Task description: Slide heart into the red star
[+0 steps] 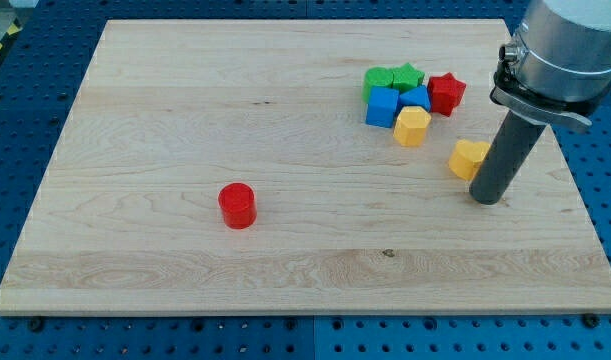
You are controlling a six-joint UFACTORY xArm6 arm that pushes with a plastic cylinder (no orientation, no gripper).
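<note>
Now, my tip (488, 199): a bare rod holding nothing, touching the yellow heart's right side.
Yellow heart (468, 158): near the board's (185, 100) right edge.
Red star (446, 93): toward the top right corner, clustered with the green blocks (392, 79), blue blocks (395, 103) and yellow hexagon (412, 127).
Red cylinder (238, 206): alone, lower left of centre.

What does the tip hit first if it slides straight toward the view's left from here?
Almost at once, the yellow heart block: my tip sits just right of it, slightly lower in the view, so it may only clip its lower edge.
</note>
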